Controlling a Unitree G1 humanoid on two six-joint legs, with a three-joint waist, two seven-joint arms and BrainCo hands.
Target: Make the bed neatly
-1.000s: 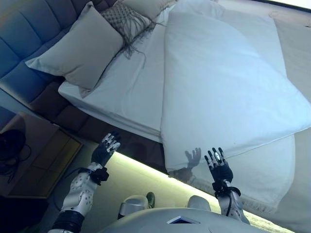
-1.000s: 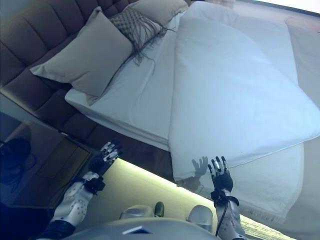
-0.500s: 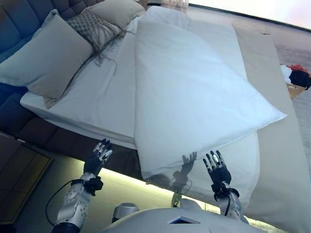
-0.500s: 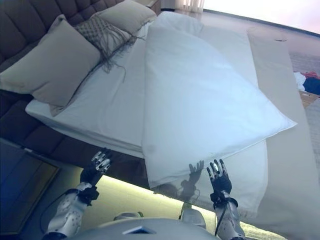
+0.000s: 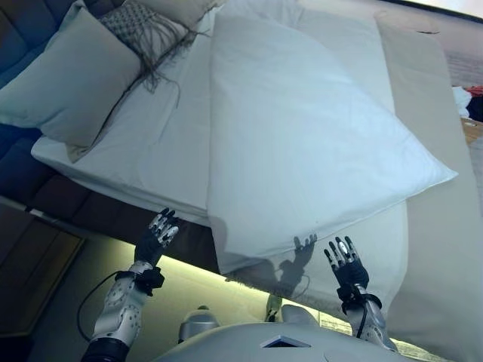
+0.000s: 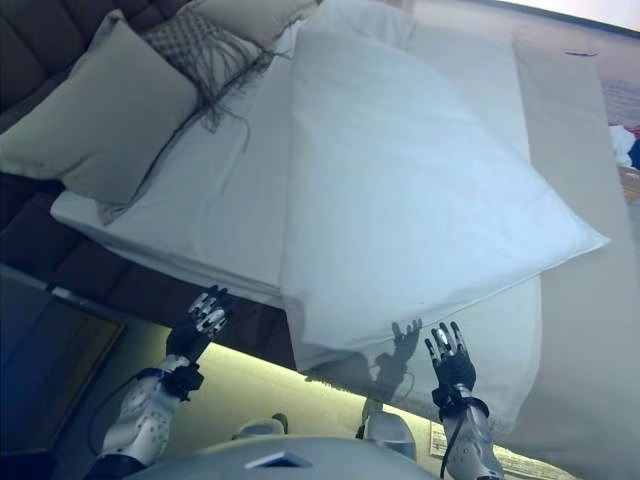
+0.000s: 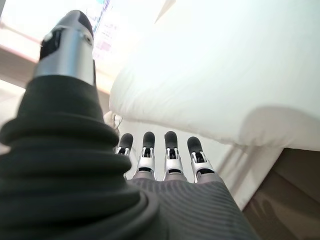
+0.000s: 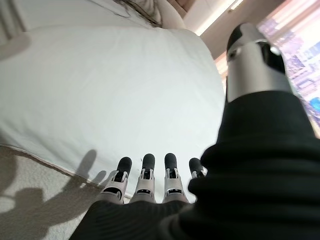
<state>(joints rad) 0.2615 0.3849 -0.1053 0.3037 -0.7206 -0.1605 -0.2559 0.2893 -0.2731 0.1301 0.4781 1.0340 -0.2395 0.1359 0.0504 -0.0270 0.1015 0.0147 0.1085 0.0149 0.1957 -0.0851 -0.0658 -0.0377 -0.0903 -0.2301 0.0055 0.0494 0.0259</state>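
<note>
A white duvet (image 5: pixel 302 143) lies folded askew across the bed, its near corner hanging over the bed's side edge. A white sheet (image 5: pixel 162 143) covers the mattress to its left. A large grey pillow (image 5: pixel 72 75) and a fringed patterned cushion (image 5: pixel 147 30) lie at the headboard end. My left hand (image 5: pixel 155 240) is open, fingers straight, held in front of the bed's dark side below the mattress edge. My right hand (image 5: pixel 346 264) is open, held just short of the duvet's hanging corner. Neither hand holds anything.
A beige bed runner (image 5: pixel 430 151) runs along the far right of the bed. A dark nightstand (image 5: pixel 34 264) stands at the left. A lit strip (image 5: pixel 196 275) glows under the bed frame. Coloured things (image 5: pixel 472 102) lie at the right edge.
The camera has swung, so the whole bed shifted in the picture. Both hands stay raised and open at about the same places before the bed's side.
</note>
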